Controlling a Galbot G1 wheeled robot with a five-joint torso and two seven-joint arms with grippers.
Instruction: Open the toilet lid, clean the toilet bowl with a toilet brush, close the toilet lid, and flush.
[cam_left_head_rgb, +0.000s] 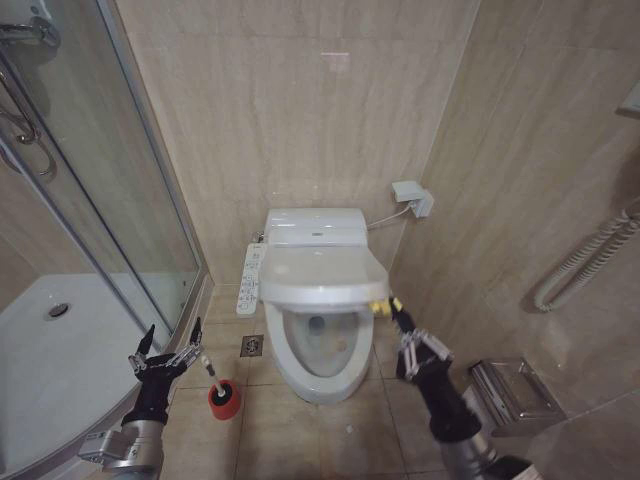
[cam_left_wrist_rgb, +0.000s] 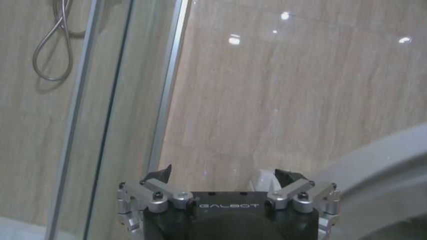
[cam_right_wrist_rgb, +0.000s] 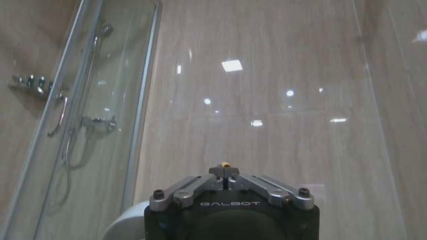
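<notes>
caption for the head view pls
Right gripper pinches the yellow tag, holding the toilet lid part-raised; left gripper open near the brush.

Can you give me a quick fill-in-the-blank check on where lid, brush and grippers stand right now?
1. The right gripper is pinched on the small ____ ribbon tag at the front edge of the toilet lid.
2. The toilet brush stands in its ____ cup holder on the floor.
3. The left gripper, near the brush, has its fingers ____.
4. The toilet lid is ____ raised above the toilet bowl.

Missing words: yellow; red; open; partly
</notes>
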